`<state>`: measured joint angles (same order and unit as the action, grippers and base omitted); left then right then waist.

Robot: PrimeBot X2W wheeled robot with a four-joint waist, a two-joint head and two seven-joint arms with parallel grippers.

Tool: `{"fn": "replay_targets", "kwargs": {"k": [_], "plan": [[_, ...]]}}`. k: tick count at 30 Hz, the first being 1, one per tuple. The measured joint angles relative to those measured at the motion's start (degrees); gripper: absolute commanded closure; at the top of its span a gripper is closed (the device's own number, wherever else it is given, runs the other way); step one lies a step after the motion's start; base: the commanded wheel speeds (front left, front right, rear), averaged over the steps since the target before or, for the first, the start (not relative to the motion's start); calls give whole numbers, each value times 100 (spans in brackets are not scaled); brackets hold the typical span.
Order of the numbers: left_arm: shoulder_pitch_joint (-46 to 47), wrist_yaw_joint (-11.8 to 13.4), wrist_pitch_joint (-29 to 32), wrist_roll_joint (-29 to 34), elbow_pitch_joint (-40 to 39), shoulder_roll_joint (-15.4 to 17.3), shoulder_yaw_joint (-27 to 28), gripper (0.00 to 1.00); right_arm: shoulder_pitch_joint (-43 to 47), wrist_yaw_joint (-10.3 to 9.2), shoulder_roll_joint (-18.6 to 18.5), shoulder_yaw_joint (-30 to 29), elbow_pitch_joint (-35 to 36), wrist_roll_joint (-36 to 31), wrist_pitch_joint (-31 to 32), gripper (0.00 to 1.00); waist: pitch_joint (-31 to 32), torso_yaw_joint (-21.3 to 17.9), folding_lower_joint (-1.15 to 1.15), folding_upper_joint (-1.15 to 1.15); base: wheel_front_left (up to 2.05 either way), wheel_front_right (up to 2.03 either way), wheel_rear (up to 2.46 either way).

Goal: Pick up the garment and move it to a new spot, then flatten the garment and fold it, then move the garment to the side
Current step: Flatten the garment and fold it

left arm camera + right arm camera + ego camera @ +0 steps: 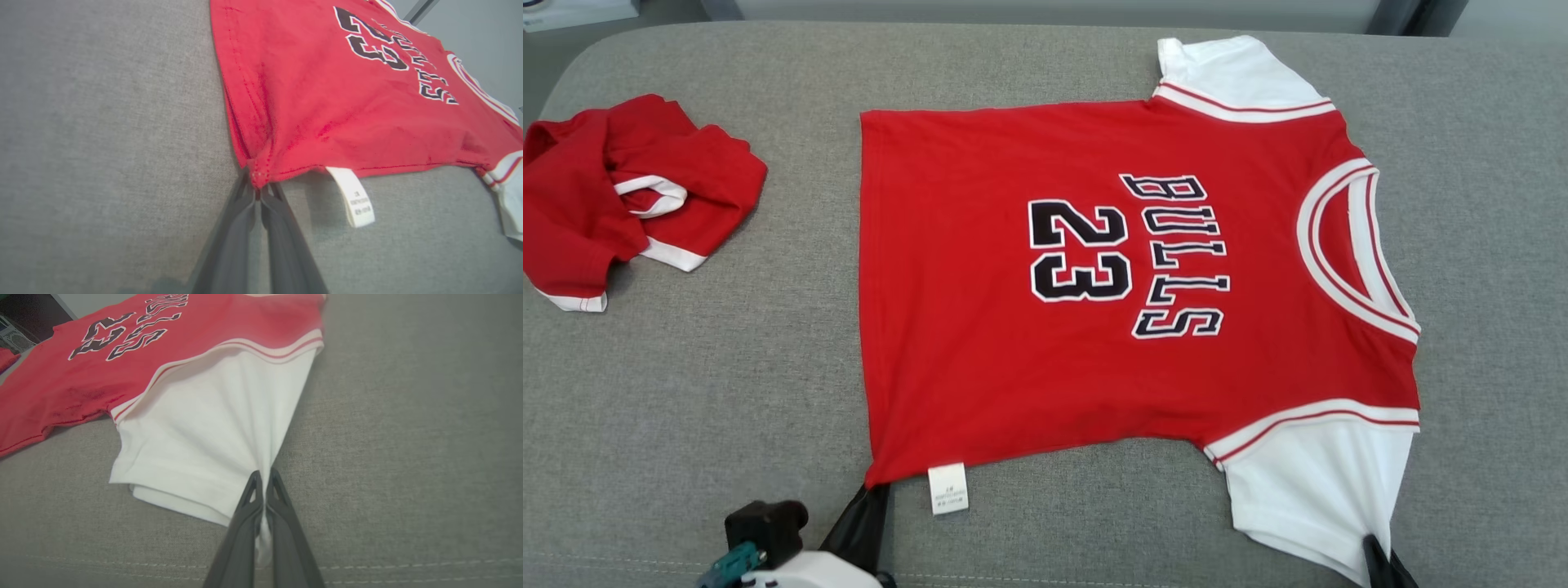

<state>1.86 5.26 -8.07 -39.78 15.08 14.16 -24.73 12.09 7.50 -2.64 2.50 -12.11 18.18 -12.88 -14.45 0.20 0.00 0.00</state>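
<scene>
The left gripper (874, 494) was clamped shut on the near hem corner of the red jersey (1029, 343). The right gripper (1374, 551) was pinched closed on the edge of the near white sleeve (1319, 490), and both sat at the garment's 6 o'clock edge in the head view. From the two grippers the jersey spread flat toward 12 o'clock across the grey cushion (686, 408), its long axis running from hem at 9 o'clock to collar (1347, 253) at 3 o'clock, so a fold would likely carry the near edge straight over toward 12 o'clock. A crumpled red garment (621, 196) lay well apart at 10 o'clock.
</scene>
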Motion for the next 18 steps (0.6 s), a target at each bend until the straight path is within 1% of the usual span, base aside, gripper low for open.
{"fn": "replay_targets", "kwargs": {"k": [5, 9, 11, 12, 14, 15, 17, 18], "plan": [[-399, 249, 51, -63, -332, 181, 114, 100, 593, 0, 16, -73, 486, -4, 111, 100, -49, 6, 0, 0, 0, 0, 0], [-540, 352, 63, -108, -571, 331, 219, 100, 850, 0, 41, -171, 897, -10, 136, 100, -94, -7, 0, 0, 0, 0, 0], [-541, 394, 112, -111, -717, 391, 247, 100, 842, 0, 46, -235, 1167, -8, 187, 100, -102, -30, 0, 0, 0, 0, 0], [-541, 394, 112, -111, -717, 391, 247, 100, 842, 0, 46, -235, 1167, -8, 187, 100, -102, -30, 0, 0, 0, 0, 0], [-527, 409, 259, -79, -940, 517, 230, 100, 725, 0, 51, -339, 1528, 73, 364, 100, -102, -79, 0, 0, 0, 0, 0], [-527, 409, 259, -79, -940, 517, 230, 100, 725, 0, 51, -339, 1528, 73, 364, 100, -102, -79, 0, 0, 0, 0, 0], [-483, 450, 360, -40, -1112, 582, 237, 100, 506, 0, -14, -421, 1752, 116, 553, 100, -110, -98, 0, 0, 0, 0, 0], [-448, 479, 439, 12, -1190, 624, 218, 100, 352, -1, -29, -438, 1842, 247, 681, 100, -117, -105, 0, 0, 0, 0, 0]]}}
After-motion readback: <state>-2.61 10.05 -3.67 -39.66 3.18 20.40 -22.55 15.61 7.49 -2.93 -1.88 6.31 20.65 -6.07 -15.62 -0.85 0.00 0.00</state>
